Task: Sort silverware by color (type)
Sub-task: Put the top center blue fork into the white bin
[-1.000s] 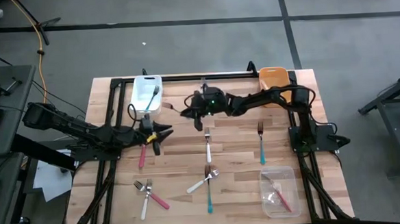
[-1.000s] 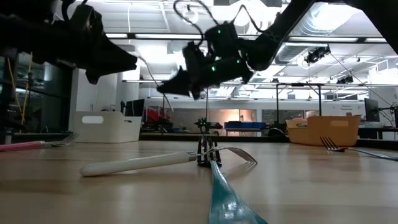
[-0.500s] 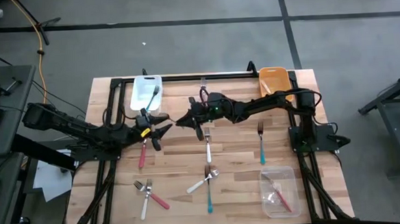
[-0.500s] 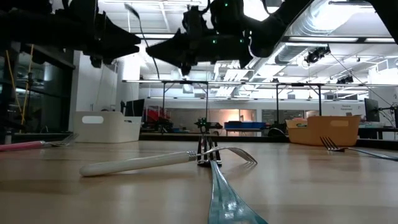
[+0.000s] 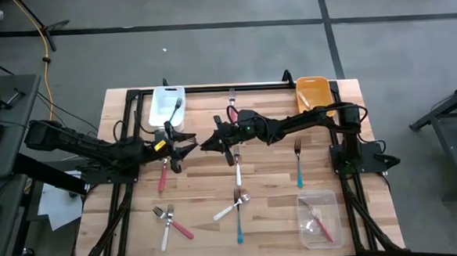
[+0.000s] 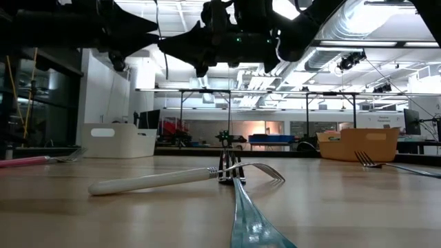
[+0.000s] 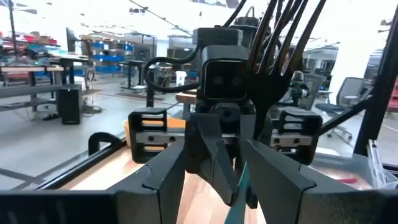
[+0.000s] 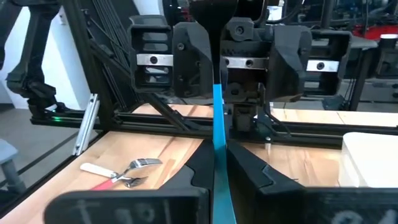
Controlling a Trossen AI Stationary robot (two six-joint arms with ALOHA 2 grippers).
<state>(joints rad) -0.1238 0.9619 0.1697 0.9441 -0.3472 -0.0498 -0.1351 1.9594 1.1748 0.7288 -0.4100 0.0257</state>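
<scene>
My right gripper (image 5: 207, 143) hangs above the table's middle, shut on a teal-handled fork (image 8: 217, 124). The fork stands upright before my left gripper (image 5: 187, 152), which faces it with its fingers open. In the left wrist view the teal tip (image 7: 240, 184) shows between my left fingers; whether they touch it I cannot tell. Other forks lie flat on the wood: a pink one (image 5: 163, 178), a white one (image 5: 237, 170), a teal one (image 5: 299, 167), and a crossed white and teal pair (image 5: 235, 209). White and pink forks (image 5: 172, 223) lie near the front. My right gripper pinches the teal fork's handle (image 8: 217, 163) between its two fingers. It comes level from the table's right, with the fingers lying across the fork. The fork is lifted clear and stands upright at the fingertips; its tines point up.
A white bin (image 5: 167, 105) with a fork in it stands at the far left, an orange bin (image 5: 311, 92) at the far right, and a clear bin (image 5: 319, 220) holding a pink fork at the near right. Another pink fork (image 5: 231, 109) lies by the far edge.
My right gripper has carried the teal fork up and toward the table's left, closing on my left gripper. My left gripper has also risen a little, staying open.
</scene>
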